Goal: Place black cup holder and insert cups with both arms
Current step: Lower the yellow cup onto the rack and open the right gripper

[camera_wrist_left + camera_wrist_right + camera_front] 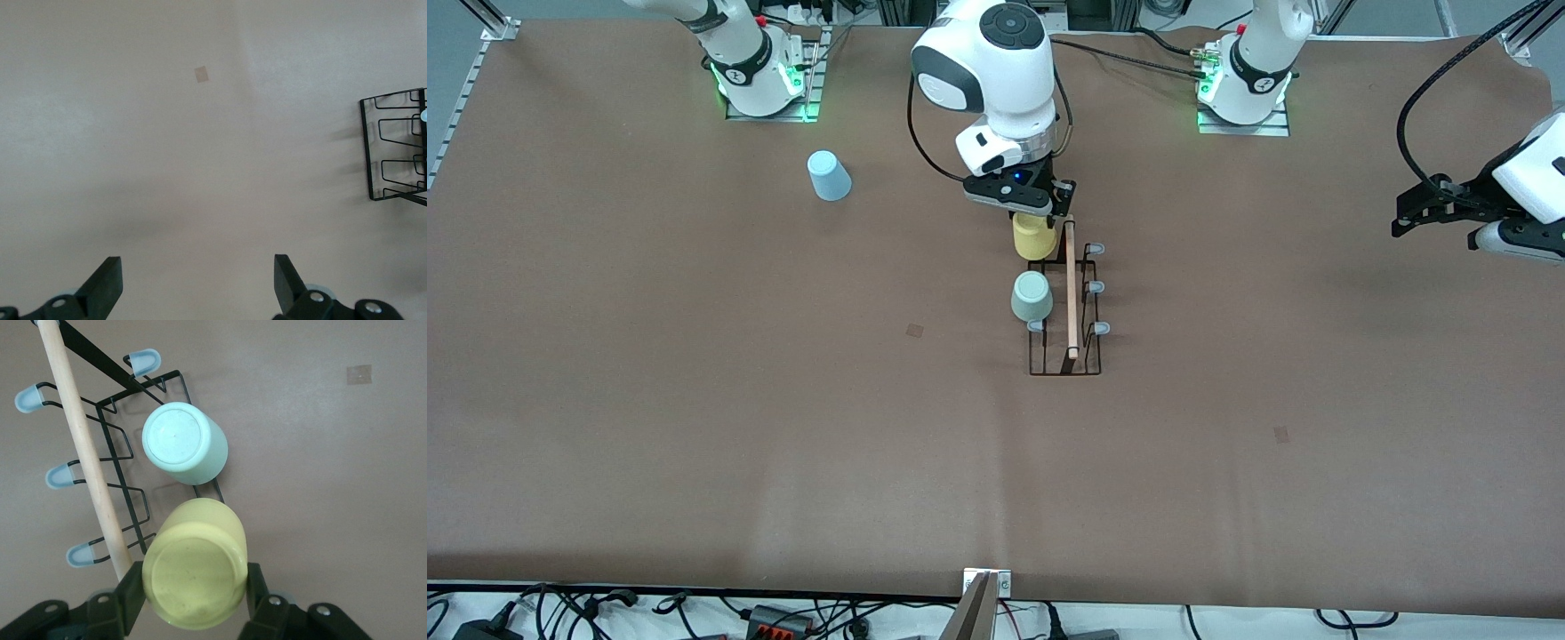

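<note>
The black cup holder (1064, 356) stands mid-table, its wooden rod handle (1071, 289) running along it. A pale green cup (1032, 296) sits upside down on one of its pegs. My right gripper (1032, 206) is shut on the upturned yellow cup (1034, 236) over the rack's end nearest the robots. In the right wrist view its fingers (130, 590) press both sides of the yellow cup (193, 573), with the green cup (185, 443) beside it. The light blue cup (829, 175) stands upside down nearer the right arm's base. My left gripper (1400, 216) is open and empty.
The left gripper (197, 267) hangs over bare brown table toward the left arm's end, with the rack's end (365, 147) at the edge of its view. Small tape marks (915, 330) (1281, 434) lie on the table. Bare pegs with pale tips (1096, 287) line the rack.
</note>
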You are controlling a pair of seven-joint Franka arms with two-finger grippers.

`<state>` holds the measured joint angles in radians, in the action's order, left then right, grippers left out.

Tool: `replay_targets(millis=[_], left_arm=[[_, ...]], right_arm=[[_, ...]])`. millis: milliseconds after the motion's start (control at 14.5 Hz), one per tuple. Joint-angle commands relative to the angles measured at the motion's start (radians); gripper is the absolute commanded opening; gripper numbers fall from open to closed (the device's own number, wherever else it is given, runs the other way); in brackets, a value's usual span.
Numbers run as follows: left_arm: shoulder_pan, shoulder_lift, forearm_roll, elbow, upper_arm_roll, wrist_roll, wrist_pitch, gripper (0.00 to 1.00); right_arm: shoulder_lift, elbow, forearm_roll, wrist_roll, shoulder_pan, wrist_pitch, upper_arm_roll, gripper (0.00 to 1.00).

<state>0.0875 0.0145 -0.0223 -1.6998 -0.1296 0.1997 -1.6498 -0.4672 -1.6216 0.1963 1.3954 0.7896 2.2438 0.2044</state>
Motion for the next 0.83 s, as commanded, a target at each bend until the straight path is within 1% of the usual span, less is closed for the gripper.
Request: replay_targets(millis=[0,138,207,345,414,483,552,759], left_arm=[[-0.003,-0.004,-0.015,0.012,-0.001,-0.008,0.013,1.0],[-0.003,-0.002,-0.015,0.012,-0.001,-0.008,0.013,1.0],[-0.003,-0.004,-0.015,0.012,-0.001,-0.008,0.013,1.0],[-0.003,-0.004,-0.015,0.012,-0.001,-0.008,0.013,1.0],[-0.003,-0.002,-0.015,0.012,-0.001,-0.008,0.013,1.0],[-0.003,-0.004,-0.015,0.012,-0.001,-0.008,0.013,1.0],[-0.003,-0.004,-0.015,0.012,-0.001,-0.008,0.013,1.0],[-0.003,-0.004,-0.015,0.012,-0.001,-0.008,0.013,1.0]], right_arm=[[-0.014,0.029,0.02,0.03,0.016,-0.004,-0.011,0.33],[-0.014,0.031,0.02,0.03,0.016,-0.003,-0.011,0.34],[-0.016,0.031,0.02,0.03,0.016,0.0,-0.011,0.4],[-0.024,0.029,0.02,0.03,0.016,0.017,-0.011,0.54],[-0.031,0.029,0.022,0.03,0.016,0.017,-0.011,0.8],[-0.031,0.029,0.022,0.027,0.016,0.019,-0.013,0.97],[-0.034,0.029,0.022,0.025,0.016,0.019,-0.013,1.0],[-0.034,0.029,0.022,0.011,0.014,0.019,-0.013,1.0]])
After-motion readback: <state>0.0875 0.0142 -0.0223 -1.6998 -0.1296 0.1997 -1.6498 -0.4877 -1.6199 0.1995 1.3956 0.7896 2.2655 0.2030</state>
